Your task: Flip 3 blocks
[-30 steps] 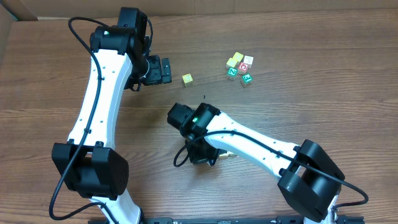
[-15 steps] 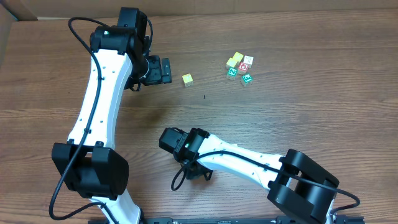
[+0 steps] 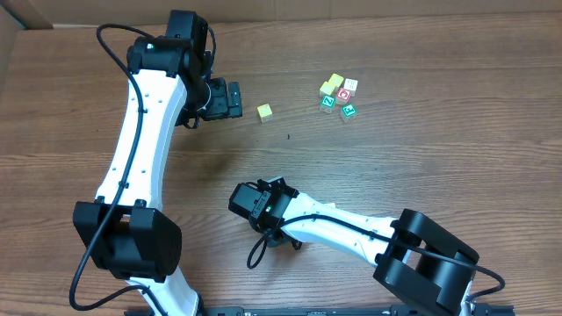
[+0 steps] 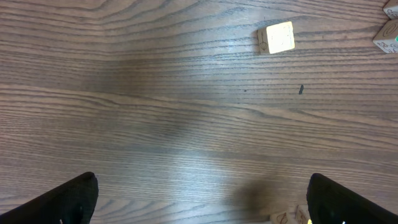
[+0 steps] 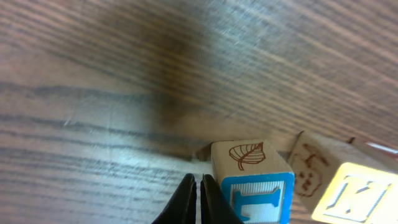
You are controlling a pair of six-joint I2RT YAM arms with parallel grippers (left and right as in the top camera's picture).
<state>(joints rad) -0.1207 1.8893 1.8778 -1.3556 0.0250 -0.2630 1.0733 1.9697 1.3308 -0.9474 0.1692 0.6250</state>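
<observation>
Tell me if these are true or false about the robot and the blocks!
1. The left gripper is open. True.
2. The right gripper is holding the blue-letter block. False: it is shut and empty, just beside that block.
3. One lone yellow cube sits apart from the cluster of cubes. True.
4. The left gripper touches the lone yellow cube. False: there is a gap between them.
</observation>
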